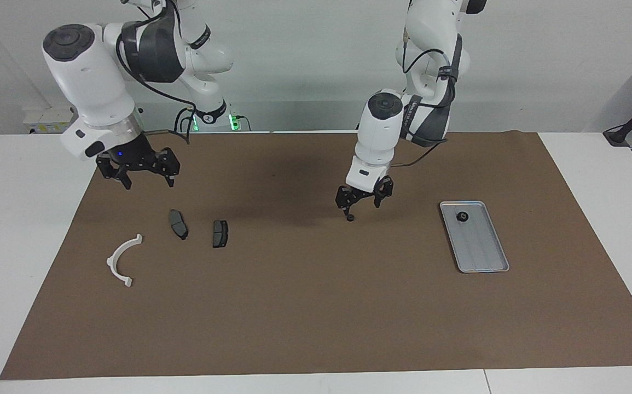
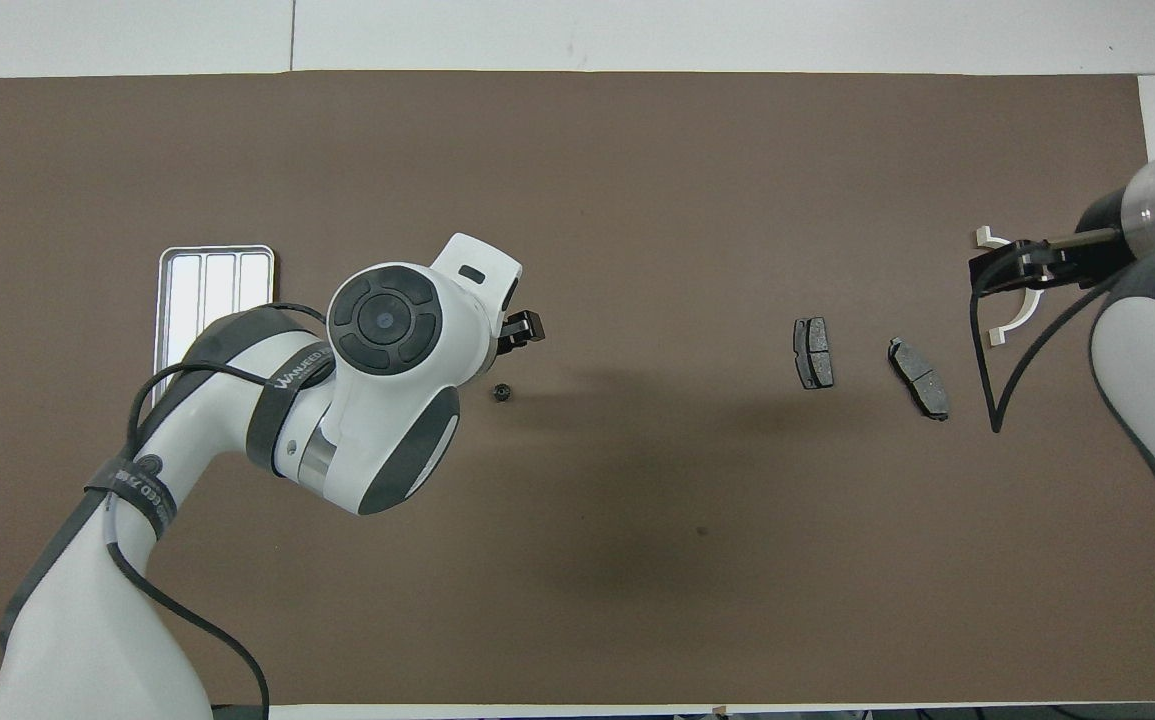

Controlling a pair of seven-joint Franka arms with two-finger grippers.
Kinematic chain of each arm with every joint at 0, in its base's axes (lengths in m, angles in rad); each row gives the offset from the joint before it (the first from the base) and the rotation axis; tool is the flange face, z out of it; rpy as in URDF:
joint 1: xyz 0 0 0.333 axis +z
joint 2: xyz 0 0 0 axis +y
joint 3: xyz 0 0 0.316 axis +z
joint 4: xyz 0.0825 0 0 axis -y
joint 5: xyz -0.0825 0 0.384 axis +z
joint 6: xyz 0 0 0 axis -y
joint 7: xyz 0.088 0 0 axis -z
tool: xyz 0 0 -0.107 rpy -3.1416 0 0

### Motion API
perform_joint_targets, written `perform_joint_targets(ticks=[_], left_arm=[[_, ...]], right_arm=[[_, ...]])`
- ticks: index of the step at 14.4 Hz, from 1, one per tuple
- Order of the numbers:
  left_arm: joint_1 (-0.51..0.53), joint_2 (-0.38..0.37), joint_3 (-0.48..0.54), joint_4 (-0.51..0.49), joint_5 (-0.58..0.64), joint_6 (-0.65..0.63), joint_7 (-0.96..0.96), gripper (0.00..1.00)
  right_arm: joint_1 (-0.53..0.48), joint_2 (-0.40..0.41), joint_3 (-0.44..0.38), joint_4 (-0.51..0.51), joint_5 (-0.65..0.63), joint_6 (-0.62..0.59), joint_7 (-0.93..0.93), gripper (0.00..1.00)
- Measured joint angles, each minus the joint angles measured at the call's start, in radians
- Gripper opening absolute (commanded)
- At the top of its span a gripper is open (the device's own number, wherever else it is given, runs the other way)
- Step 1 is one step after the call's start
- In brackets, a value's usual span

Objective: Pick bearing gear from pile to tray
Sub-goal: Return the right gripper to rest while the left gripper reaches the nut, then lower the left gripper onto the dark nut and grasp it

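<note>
A tiny black round gear (image 1: 351, 218) lies on the brown mat, also in the overhead view (image 2: 502, 392). My left gripper (image 1: 364, 208) is over it, open, with its fingertips well above the gear; the wrist hides most of the gripper (image 2: 522, 332) from overhead. The silver ribbed tray (image 1: 474, 236) lies toward the left arm's end and holds one black round piece (image 1: 463, 216); the arm partly covers the tray (image 2: 214, 290) from overhead. My right gripper (image 1: 146, 178) hangs open and empty over the mat by the pile, moving.
The pile lies toward the right arm's end: a white arc bracket (image 1: 123, 260) and two dark brake pads (image 1: 178, 224) (image 1: 220, 233), also seen overhead (image 2: 813, 352) (image 2: 919, 378). The brown mat (image 1: 316, 306) covers most of the white table.
</note>
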Motion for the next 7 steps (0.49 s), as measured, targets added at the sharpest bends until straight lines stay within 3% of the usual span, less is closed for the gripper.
perform_joint_targets(ticks=[4, 7], left_arm=[[-0.006, 0.066, 0.003, -0.020, 0.000, 0.076, -0.002, 1.00], [-0.006, 0.069, 0.008, -0.054, -0.001, 0.083, -0.002, 1.00]], right_arm=[[-0.002, -0.094, -0.001, -0.005, -0.004, -0.120, 0.000, 1.00], [-0.001, -0.153, 0.000, -0.005, 0.000, -0.139, 0.000, 1.00]])
